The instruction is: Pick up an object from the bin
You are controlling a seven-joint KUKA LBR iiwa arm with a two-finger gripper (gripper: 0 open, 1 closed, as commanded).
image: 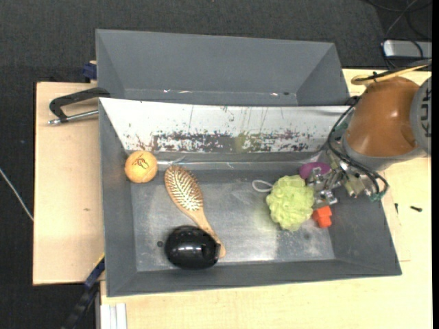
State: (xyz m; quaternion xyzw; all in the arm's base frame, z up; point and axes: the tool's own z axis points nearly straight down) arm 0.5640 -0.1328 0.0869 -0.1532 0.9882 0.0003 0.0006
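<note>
Just right of the green bath sponge (291,201), a purple thing (313,168) above and a small orange thing (322,217) below are each partly covered by the gripper (324,189), too little showing to tell what they are. Far left of the sponge, the handle end of the hairbrush (185,192) shows just right of a black oval thing (191,247). Up-right of the sponge, the arm (384,125) is cut off by the picture's edge.

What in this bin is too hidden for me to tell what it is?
In the camera view:
Purple thing at the right of the bin: mostly behind the gripper, kind unclear.
Small orange thing beside the green pouf: partly under the gripper, shape unclear.
Wooden hairbrush, handle end: in view beside the black rounded thing.
Mark on the orange ball: too small to read.
</note>
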